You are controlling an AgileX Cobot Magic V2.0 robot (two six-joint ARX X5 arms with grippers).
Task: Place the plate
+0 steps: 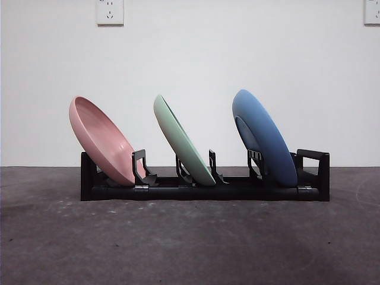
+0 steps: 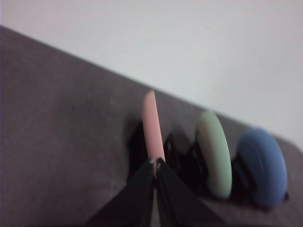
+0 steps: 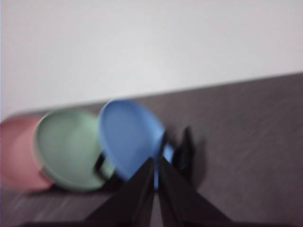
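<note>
Three plates stand tilted in a black rack (image 1: pixel 202 191): a pink plate (image 1: pixel 98 139) at the left end, a green plate (image 1: pixel 181 142) in the middle and a blue plate (image 1: pixel 264 136) at the right end. No arm shows in the front view. In the left wrist view my left gripper (image 2: pixel 155 161) is shut with nothing in it, away from the rack and in line with the pink plate (image 2: pixel 151 125). The right wrist view is blurred. There my right gripper (image 3: pixel 155 160) is shut and empty, apart from the blue plate (image 3: pixel 130 137).
The rack sits on a dark grey table (image 1: pixel 190 243) close to a white wall (image 1: pixel 190 59) with two sockets. Bare tabletop lies in front of the rack and at both of its ends.
</note>
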